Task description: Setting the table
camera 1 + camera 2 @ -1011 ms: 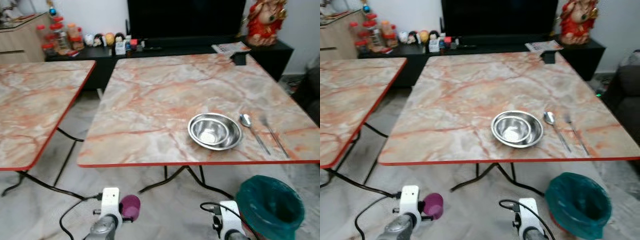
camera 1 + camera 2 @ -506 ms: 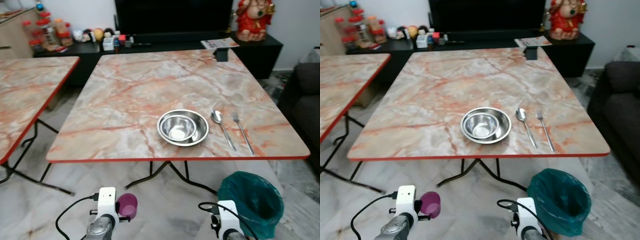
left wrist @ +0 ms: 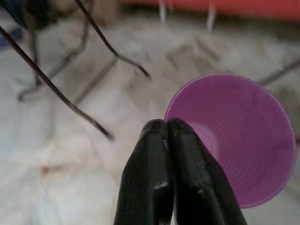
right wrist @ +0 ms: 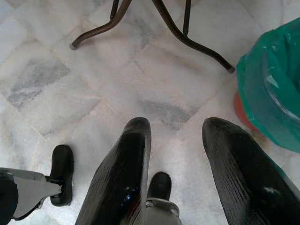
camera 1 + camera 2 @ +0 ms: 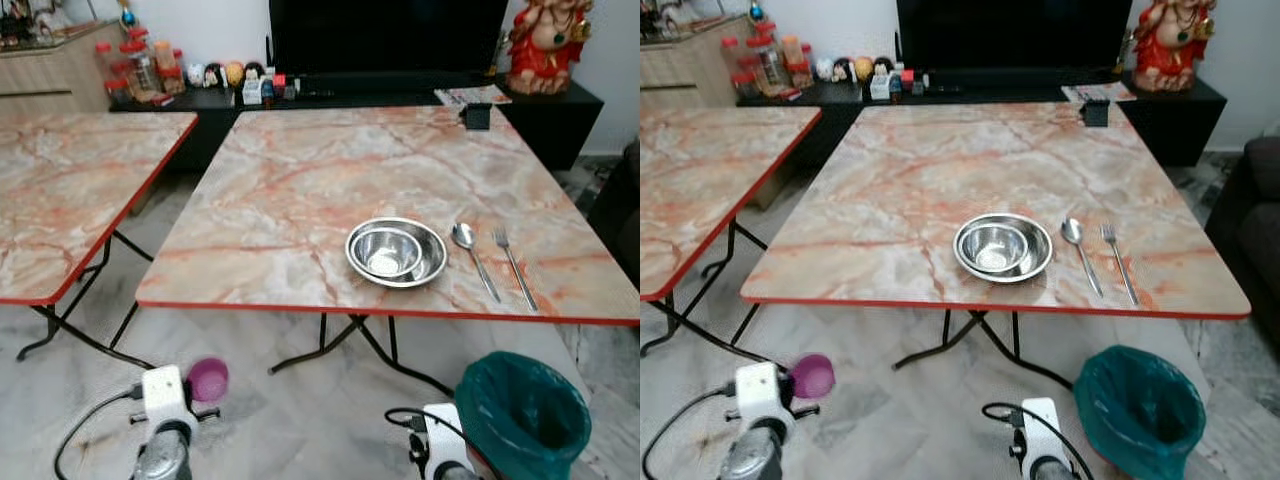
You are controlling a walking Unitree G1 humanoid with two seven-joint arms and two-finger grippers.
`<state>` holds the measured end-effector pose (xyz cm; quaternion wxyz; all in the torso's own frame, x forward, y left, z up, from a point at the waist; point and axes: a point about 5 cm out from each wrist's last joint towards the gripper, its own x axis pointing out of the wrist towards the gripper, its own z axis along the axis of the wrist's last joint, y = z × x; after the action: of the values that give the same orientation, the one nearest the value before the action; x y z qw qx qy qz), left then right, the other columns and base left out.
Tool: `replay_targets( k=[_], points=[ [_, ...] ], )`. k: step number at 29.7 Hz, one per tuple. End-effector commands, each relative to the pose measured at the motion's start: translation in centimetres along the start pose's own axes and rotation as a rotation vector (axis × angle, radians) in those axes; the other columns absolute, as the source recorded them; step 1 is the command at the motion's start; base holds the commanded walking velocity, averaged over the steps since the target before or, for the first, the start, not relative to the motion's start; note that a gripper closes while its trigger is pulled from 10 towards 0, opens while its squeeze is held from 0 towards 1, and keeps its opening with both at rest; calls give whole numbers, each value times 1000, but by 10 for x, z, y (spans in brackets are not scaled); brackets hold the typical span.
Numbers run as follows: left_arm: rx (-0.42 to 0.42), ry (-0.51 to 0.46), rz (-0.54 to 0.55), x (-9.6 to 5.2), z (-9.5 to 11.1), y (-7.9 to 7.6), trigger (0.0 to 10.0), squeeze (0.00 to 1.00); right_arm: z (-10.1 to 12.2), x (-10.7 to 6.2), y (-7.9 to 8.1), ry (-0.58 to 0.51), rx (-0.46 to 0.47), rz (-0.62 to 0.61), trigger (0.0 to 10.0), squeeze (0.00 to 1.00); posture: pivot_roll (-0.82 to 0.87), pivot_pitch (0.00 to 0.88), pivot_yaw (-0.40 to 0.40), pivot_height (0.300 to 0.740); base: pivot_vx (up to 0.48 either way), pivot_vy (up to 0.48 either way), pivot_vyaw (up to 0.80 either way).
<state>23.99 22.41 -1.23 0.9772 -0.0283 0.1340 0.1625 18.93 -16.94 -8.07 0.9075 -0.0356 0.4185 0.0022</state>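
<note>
My left gripper (image 3: 166,129) hangs low over the marble floor (image 5: 290,430), short of the table's near edge, its two black fingers pressed together on the rim of a purple plastic cup (image 3: 239,136), whose open mouth faces the wrist camera; my right gripper (image 4: 176,140) also hangs low, fingers spread apart and holding nothing, just beside a bin lined with a green bag (image 5: 525,410); ahead stands the marble-patterned table with a red edge (image 5: 300,215); a steel bowl (image 5: 396,252) sits near its near edge, about midway between the left and right sides; a spoon (image 5: 472,255) lies just right of the bowl and a fork (image 5: 513,265) just right of the spoon, both pointing from near edge toward far edge; a small black object (image 5: 477,116) rests at the far right corner; a second matching table (image 5: 70,190) stands to the left, apart from the first.
</note>
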Motion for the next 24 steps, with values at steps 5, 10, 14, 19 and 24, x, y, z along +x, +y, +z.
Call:
replay_targets(
  k=[5,10,14,19,24],
  points=[
    [-23,-225,128,8,44,17,10000,0,1,0,2,-1,-15,8,10000,0,74,0,44,740,0,0,0],
    [30,-408,157,16,90,17,10000,0,1,0,2,-1,-16,9,10000,0,76,0,43,740,0,0,0],
    [42,-576,191,18,137,15,10000,0,2,1,2,-2,-13,7,10000,0,68,0,47,740,0,0,0],
    [22,-688,172,16,172,4,10000,0,2,1,1,-4,-9,3,10000,0,63,0,49,740,0,0,0],
    [-37,-675,64,17,184,-13,10000,0,3,1,1,-6,-7,2,10000,0,64,0,49,740,0,0,0]
  ],
)
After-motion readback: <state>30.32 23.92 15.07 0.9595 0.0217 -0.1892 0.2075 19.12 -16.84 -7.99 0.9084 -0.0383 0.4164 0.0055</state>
